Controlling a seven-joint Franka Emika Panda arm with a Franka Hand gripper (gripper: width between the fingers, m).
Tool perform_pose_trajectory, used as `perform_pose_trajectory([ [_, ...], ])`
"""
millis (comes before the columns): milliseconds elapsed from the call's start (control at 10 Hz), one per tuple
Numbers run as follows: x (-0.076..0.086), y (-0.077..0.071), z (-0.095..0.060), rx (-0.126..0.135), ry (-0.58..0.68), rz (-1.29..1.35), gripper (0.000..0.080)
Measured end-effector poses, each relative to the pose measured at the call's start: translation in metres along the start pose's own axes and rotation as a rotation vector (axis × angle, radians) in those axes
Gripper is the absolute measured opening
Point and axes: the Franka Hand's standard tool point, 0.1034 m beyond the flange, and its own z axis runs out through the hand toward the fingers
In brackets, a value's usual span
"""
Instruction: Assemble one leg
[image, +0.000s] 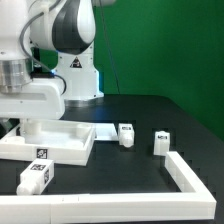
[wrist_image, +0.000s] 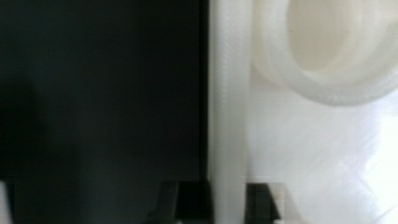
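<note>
Jaws of the gripper (wrist_image: 228, 200) stand narrow, pinching the edge of the white panel (image: 68, 140). A leg (image: 126, 134) lies untouched on the table (image: 110, 175) just beside that panel. It looks light, stiff, slick plastic, best pinched across its flat sides.

White tagged leg (image: 127, 134) lying on its side on table (image: 140, 105)

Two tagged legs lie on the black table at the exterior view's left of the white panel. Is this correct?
No: the exterior view shows one leg and a second leg lying on the black table at its right of the white panel, not left.
</note>
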Motion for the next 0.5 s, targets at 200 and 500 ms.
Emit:
perform_pose_trajectory([
  [200, 0.018, -0.036, -0.039, 0.059, -0.04, 0.006, 0.0053],
  [500, 0.066, -0.084, -0.089, 0.076, -0.019, 0.016, 0.0054],
])
